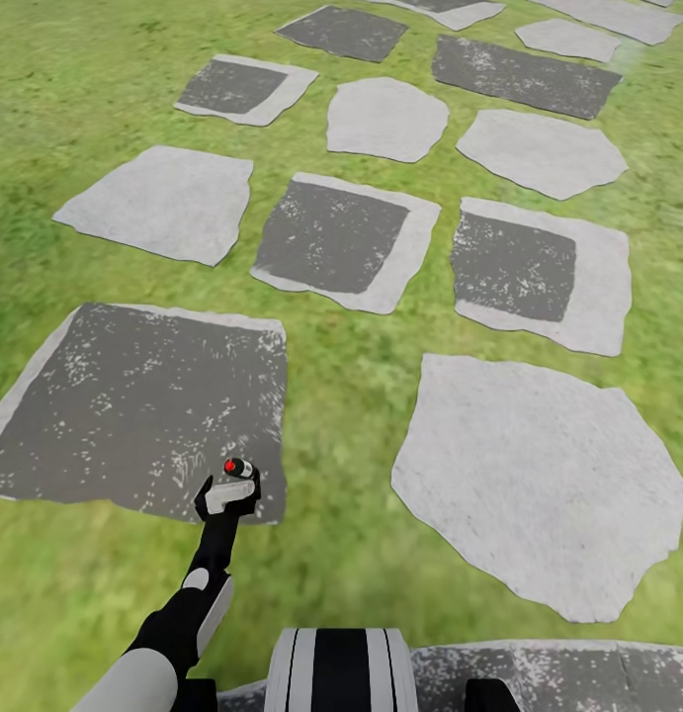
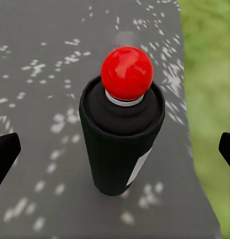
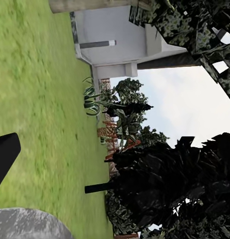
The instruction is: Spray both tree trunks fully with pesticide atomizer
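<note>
Left wrist view looks straight at the pesticide atomizer (image 2: 120,134), a near-black bottle with a round red cap and a pale label on its side, standing upright on a dark grey stepping stone (image 2: 45,64) flecked with white. Black fingertips (image 2: 5,154) of the left gripper (image 2: 117,154) sit at either edge of that picture, spread wide with clear space between each of them and the bottle, so the gripper is open and touches nothing. From the head view the bottle (image 1: 239,467) stands near the front right corner of the big dark stone (image 1: 133,396), just ahead of the left gripper (image 1: 228,489), whose arm (image 1: 183,613) reaches out from the lower left. Green lawn (image 1: 351,396) surrounds that stone, and more stepping stones, pale and dark, lie ahead and to the right. Right wrist view takes in grass, a white house (image 3: 115,45), dark foliage and pale sky; one black fingertip (image 3: 4,157) of the right gripper shows at the edge, and I cannot tell how wide it stands.
</note>
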Tool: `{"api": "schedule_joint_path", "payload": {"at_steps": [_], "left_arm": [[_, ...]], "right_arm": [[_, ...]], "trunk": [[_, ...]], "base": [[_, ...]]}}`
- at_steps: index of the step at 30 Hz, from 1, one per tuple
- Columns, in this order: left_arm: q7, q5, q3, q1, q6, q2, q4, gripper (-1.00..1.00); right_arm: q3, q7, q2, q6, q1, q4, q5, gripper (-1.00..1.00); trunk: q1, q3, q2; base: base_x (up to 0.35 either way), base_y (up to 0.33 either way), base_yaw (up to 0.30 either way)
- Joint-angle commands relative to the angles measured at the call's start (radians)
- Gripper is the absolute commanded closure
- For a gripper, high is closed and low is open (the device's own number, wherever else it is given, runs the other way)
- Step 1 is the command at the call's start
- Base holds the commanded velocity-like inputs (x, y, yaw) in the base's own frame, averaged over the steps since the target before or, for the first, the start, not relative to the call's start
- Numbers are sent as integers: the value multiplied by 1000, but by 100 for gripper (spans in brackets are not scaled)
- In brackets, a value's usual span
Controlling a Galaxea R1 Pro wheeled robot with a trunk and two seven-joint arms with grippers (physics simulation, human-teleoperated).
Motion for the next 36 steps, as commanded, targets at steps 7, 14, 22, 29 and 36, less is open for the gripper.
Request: {"api": "schedule_joint_path", "payload": {"at_steps": [7, 14, 22, 29, 36], "left_arm": [[-2, 5, 0, 0, -3, -2, 1, -100], [-2, 5, 0, 0, -3, -2, 2, -100], [-2, 5, 0, 0, -3, -2, 2, -100], [-2, 5, 0, 0, -3, -2, 2, -100], [-3, 5, 0, 0, -3, -2, 2, -100]], "right_arm": [[-7, 0, 1, -3, -2, 1, 10, -100], [-7, 0, 1, -3, -2, 1, 10, -100], [-7, -1, 1, -3, -2, 1, 10, -100], [-7, -1, 0, -3, -1, 1, 10, -100], [-7, -1, 1, -4, -1, 1, 10, -100]], "trunk": [[0, 0, 0], [0, 0, 0], [0, 0, 0], [0, 0, 0], [0, 0, 0]], "base": [[27, 0, 0], [24, 0, 0], [6, 0, 0], [57, 0, 0], [10, 0, 0]]}}
